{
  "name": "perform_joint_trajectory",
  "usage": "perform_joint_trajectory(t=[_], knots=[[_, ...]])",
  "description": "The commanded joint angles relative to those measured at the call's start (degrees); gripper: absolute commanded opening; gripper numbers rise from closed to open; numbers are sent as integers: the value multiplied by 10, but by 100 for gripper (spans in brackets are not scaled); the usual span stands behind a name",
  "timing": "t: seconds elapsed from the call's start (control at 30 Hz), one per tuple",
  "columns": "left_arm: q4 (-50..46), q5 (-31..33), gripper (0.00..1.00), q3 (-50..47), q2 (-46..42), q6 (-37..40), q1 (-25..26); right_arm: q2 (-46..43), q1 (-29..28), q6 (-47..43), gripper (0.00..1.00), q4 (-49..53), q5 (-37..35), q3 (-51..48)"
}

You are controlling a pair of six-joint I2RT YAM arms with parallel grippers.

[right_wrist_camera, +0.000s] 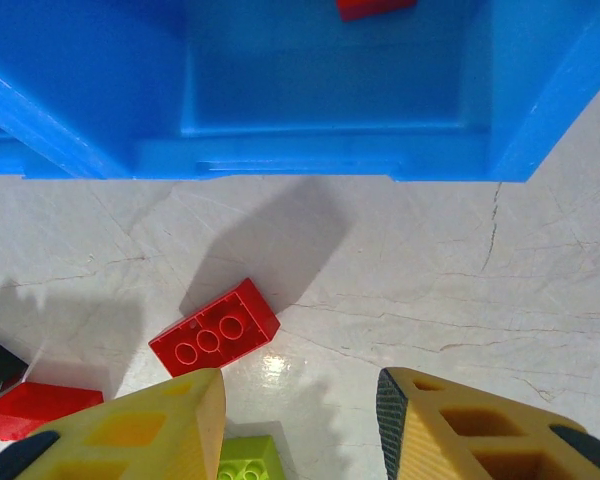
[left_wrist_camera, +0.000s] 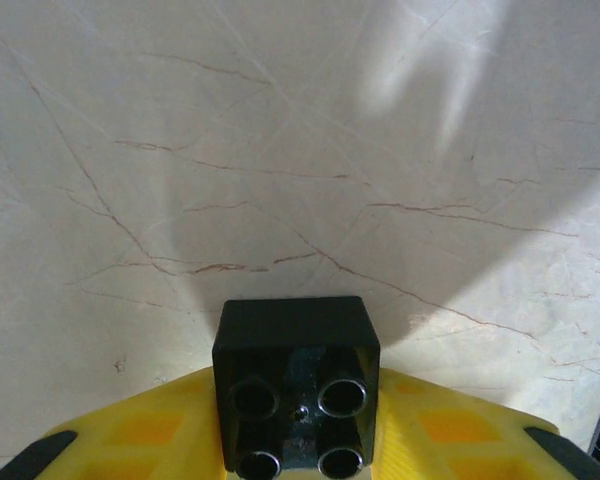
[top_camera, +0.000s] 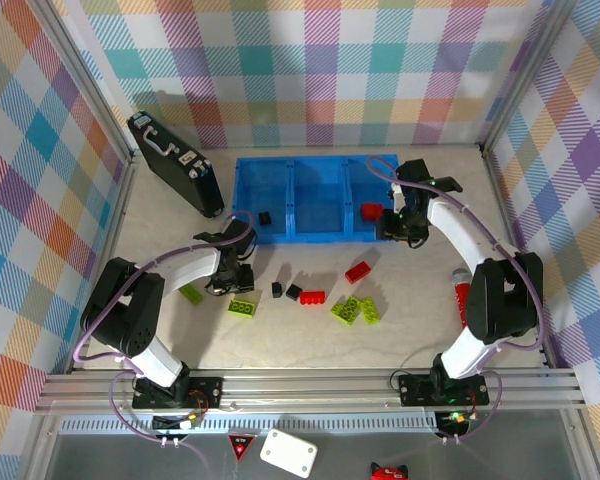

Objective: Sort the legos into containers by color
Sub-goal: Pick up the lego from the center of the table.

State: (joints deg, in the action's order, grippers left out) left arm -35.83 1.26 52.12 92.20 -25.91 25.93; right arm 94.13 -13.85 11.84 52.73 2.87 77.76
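Observation:
My left gripper is closing on a black lego, its yellow fingers at both sides just above the table. From above, this gripper sits in front of the left compartment of the blue containers. That compartment holds a black lego; the right one holds a red lego. My right gripper is open and empty, hovering over bare table near a red lego and a lime lego. Seen from above, the right gripper is at the tray's front right corner.
Loose legos lie mid-table: lime, lime, black, black, red, red and a lime pair. A black case leans at the back left. A red microphone lies by the right arm.

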Motion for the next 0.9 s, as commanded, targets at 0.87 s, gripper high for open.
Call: perform_joint_trajectory(t=[0.87], knots=[[-97, 27, 29, 166, -8, 33, 19, -22, -7, 17, 46, 4, 1, -16]])
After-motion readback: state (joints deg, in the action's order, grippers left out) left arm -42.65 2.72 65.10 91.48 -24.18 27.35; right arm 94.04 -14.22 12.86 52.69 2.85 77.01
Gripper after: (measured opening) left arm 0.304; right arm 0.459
